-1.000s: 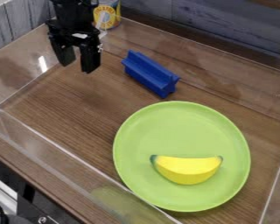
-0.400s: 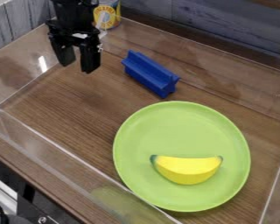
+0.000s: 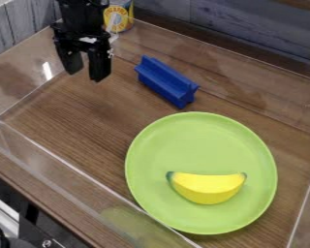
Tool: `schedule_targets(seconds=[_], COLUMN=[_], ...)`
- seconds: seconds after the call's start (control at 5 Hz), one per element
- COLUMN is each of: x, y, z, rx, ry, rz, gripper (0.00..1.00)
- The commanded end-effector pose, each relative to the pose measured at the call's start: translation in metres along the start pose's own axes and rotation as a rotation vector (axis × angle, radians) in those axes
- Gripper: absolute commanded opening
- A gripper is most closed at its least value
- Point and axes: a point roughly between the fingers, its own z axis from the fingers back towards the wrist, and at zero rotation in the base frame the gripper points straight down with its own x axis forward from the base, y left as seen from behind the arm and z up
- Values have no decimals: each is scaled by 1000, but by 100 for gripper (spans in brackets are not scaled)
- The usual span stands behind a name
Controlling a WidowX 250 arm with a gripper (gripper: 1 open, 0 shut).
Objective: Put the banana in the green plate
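1. Banana (image 3: 207,186) first: we see it lying inside the green plate (image 3: 184,140), in the plate's lower right part, near the front rim.
2. We read its long axis as running roughly left to right across the picture, tilted slightly, with both ends curving upward toward the far side and the bulging belly facing the near rim. A dark tip shows at the left end; the right tip is thin and harder to make out.
3. We see the green plate resting flat on the wooden table (image 3: 67,126), filling the lower right of the view, with nothing else on it that we can see.
4. Just beyond the plate's upper left edge we note a blue block (image 3: 167,81), long and rectangular, lying diagonally from upper left to lower right. It is near the plate but apart from it.
5. We find the gripper (image 3: 85,62) at the upper left, well apart from the plate and the banana, to the left of the blue block. Its two dark fingers point down and stand spread wide with nothing between them.
6. Behind the gripper we glimpse a yellow-labelled can (image 3: 116,17), partly hidden by the arm.
7. We see clear walls (image 3: 42,160) around the table, and nothing lies between the banana and the plate's rim.
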Motion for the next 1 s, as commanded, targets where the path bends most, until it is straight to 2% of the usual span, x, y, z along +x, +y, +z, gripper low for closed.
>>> schedule_targets(seconds=[0.0,0.8], x=[9,1], y=[3,0], z=[15,13], rx=[26,8], ry=[-47,-22], rz=[-8,-3], gripper=[100,100])
